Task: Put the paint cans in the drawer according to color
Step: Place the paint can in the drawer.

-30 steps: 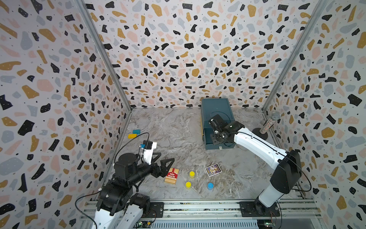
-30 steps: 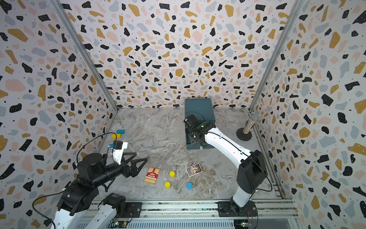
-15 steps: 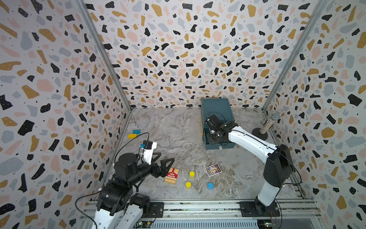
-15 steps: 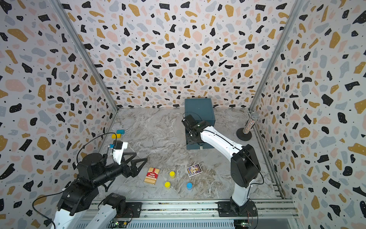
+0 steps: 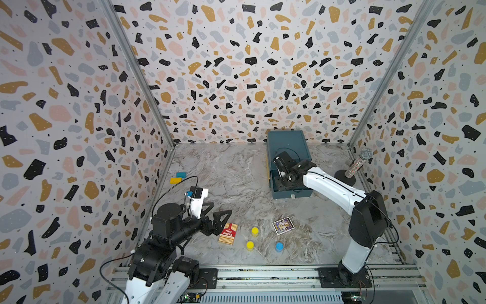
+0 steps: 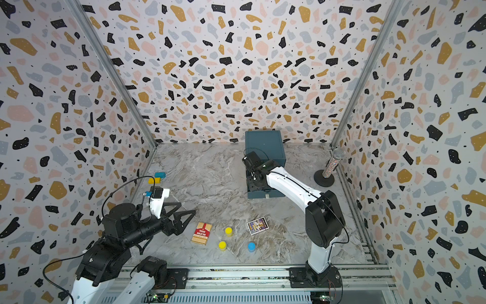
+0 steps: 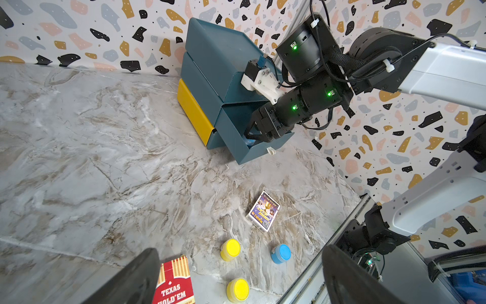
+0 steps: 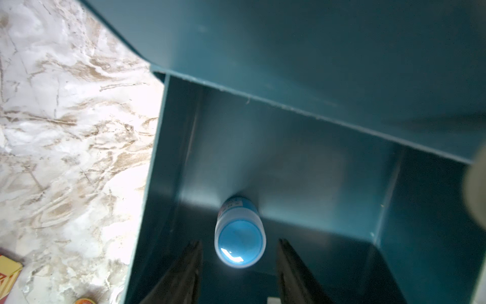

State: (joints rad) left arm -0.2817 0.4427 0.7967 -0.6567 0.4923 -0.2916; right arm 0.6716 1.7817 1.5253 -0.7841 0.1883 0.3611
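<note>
Two yellow paint cans (image 5: 254,231) and one blue can (image 5: 279,246) are seen in a top view, out in front of the left gripper (image 5: 219,218), whose jaws are spread wide with nothing held. From the left wrist, the right gripper (image 7: 253,133) is seen dipped into the pulled-out drawer (image 7: 231,136). From the right wrist, a second blue can (image 8: 239,244) is seen inside it, between the parted jaws (gaps show on both sides).

1. Drawer (image 5: 286,143): dark teal, yellow side.
2. Yellow cans (image 5: 254,231), light blue can (image 5: 279,246); can in drawer (image 8: 239,237) light blue.
3. Walls (image 5: 236,65): white, black/ochre/pink/grey terrazzo flecks.
4. Floor (image 5: 231,171): grey-brown marble.
</note>
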